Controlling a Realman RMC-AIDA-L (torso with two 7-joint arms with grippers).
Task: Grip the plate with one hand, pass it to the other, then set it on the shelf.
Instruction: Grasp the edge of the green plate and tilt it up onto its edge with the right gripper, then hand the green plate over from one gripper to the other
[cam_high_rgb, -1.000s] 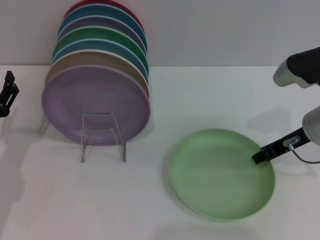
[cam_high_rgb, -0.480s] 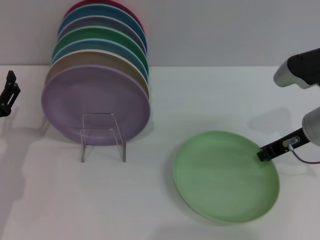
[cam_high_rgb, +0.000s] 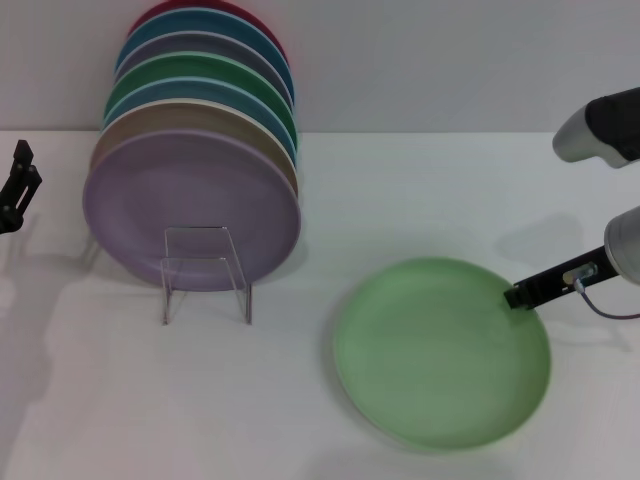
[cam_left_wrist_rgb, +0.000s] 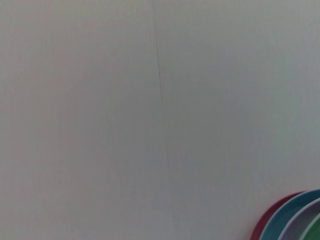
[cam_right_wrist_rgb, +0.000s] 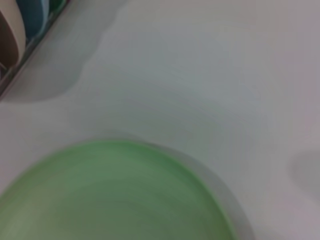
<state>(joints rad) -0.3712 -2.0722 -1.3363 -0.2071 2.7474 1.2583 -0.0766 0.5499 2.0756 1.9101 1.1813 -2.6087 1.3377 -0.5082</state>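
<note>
plate (cam_high_rgb: 440, 352) slid left since 0.5 s ago | R gripper (cam_high_rgb: 520, 296) fingers at its right rim, jaws shut | L gripper (cam_high_rgb: 15, 185) parked far left, fingers unclear | bench (cam_high_rgb: 420, 190)

Our right tool (cam_high_rgb: 518, 296) reached in from the right edge of the head view, one slim black finger (cam_high_rgb: 548, 283) with a small looped cable stretched out low and pointing steeply down. Behind it we saw the rounded grey-silver wrist, and above that a second grey-and-black arm segment. Its jaws were shut. Our left tool (cam_high_rgb: 17, 185) sat at the far left edge, about level and parked.
</note>
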